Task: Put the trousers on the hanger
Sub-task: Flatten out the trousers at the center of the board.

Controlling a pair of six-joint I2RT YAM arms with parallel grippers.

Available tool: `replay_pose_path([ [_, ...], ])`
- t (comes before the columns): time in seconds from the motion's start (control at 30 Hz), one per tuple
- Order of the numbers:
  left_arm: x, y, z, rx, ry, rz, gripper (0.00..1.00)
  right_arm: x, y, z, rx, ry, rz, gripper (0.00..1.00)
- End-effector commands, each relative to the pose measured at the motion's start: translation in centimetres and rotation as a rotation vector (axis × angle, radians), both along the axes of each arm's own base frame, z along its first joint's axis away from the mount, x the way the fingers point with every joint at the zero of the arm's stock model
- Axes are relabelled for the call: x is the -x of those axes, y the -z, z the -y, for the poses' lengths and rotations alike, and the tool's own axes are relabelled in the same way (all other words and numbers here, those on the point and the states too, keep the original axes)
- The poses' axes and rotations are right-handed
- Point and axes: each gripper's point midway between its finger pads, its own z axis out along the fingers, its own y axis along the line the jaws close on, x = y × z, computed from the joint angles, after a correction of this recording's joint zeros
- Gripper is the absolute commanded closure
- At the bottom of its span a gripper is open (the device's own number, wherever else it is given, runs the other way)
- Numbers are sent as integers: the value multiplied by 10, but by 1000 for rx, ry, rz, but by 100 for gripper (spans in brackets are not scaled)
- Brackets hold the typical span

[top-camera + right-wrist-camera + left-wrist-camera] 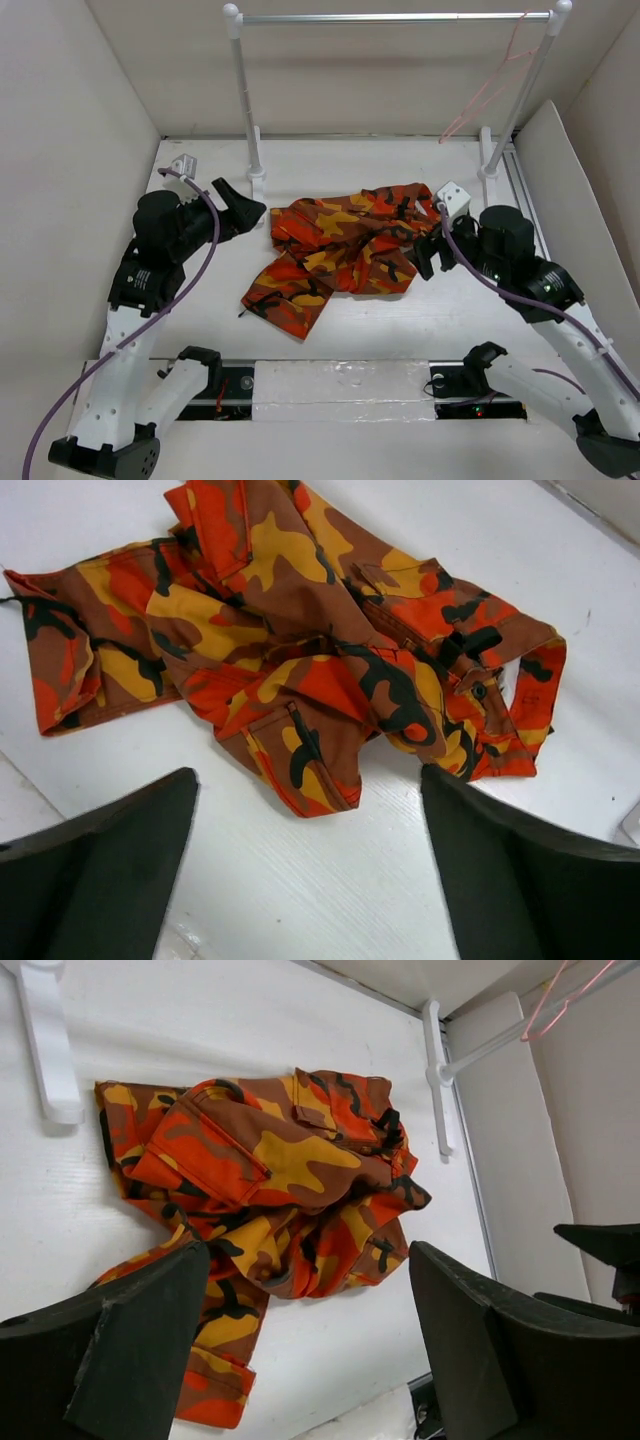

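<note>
Noted trousers (pixel 345 250) in camouflage print: orange, red, yellow, brown, black blotches. Saw hanger (pixel 475 98) in pale pink. Logged rail (pixel 390 17) as silver, posts (pixel 243 90) as white. Found table (pixel 400 315) plain white, walls (pixel 60 150) off-white. Marked arms (pixel 120 370) as white with black wrists, cables (pixel 212 240) as purple.

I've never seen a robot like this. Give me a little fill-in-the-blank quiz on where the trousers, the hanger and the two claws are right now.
1. The trousers lie on the table ____ the left gripper and the right gripper.
2. The hanger hangs on the silver bar, near its ____ end in the top view.
3. Both grippers are ____ and hold nothing.
Missing words: between; right; open.
</note>
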Motion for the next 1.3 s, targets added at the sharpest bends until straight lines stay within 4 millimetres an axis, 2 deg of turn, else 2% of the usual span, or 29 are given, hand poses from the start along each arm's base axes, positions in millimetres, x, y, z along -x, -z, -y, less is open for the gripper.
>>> replay_pose_path([
  [0.0,-6,-15,7,39,22,59,24,-1,-23,-6,-95,-11,57,11],
  [0.03,-8,-18,7,42,22,67,33,2,-31,-5,-113,-14,83,59],
  [0.07,-7,-18,10,46,43,71,41,2,-39,-3,-134,-1,112,73],
  [0.1,-10,-9,17,53,75,52,85,4,-46,3,-161,34,127,93],
  [0.13,-10,-9,17,53,75,52,85,6,-48,4,-166,34,135,99],
  [0.17,-12,-2,21,66,92,38,97,4,-49,12,-163,76,141,100],
  [0.3,-24,17,43,135,193,-18,100,-6,-41,39,-119,243,130,100],
  [0.33,-30,24,41,98,186,-19,100,-11,-33,43,-94,276,105,100],
  [0.37,-47,51,30,21,111,-61,100,-27,-5,51,-26,365,18,100],
  [0.43,-53,64,24,-19,86,-93,100,-37,11,60,4,413,-22,100],
  [0.5,-79,90,21,-161,38,-132,100,-61,41,62,32,431,-116,98],
  [0.53,-89,94,28,-242,14,-132,100,-69,53,66,26,442,-153,90],
  [0.57,-95,130,52,-477,-2,-168,100,-82,56,73,-26,455,-169,85],
  [0.6,-111,97,74,-520,-25,-97,100,-93,67,77,-47,467,-204,78],
  [0.63,-108,103,78,-612,-34,-149,100,-97,76,80,-91,484,-239,63],
  [0.67,-116,65,104,-581,-63,-88,100,-104,76,88,-145,496,-249,56],
  [0.7,-118,71,117,-585,-53,-107,96,-107,83,92,-157,509,-268,48],
  [0.73,-116,62,125,-552,-53,-84,85,-108,89,97,-164,526,-278,39],
  [0.8,-89,64,135,-438,-9,-82,71,-105,113,110,-181,562,-322,34],
  [0.83,-81,60,141,-363,7,-60,59,-103,123,114,-188,573,-339,30],
  [0.87,-60,104,136,-374,36,-136,53,-99,142,116,-202,580,-369,29],
  [0.9,-46,119,133,-348,42,-170,48,-99,151,123,-213,601,-376,27],
  [0.93,-32,113,127,-245,20,-185,46,-98,161,124,-225,601,-387,23],
  [0.97,-11,159,113,-269,23,-278,45,-100,173,122,-244,588,-399,22],
  [1.03,16,173,104,-168,3,-346,40,-104,185,124,-246,588,-411,18],
  [1.07,33,206,90,-190,-8,-413,39,-111,194,121,-273,585,-432,18],
  [1.17,63,233,76,-147,-19,-487,29,-133,202,117,-336,579,-415,16],
  [1.2,67,238,74,-140,-19,-500,25,-136,217,116,-342,583,-455,15],
  [1.27,77,254,73,-144,-3,-547,18,-153,214,111,-394,562,-434,12],
])
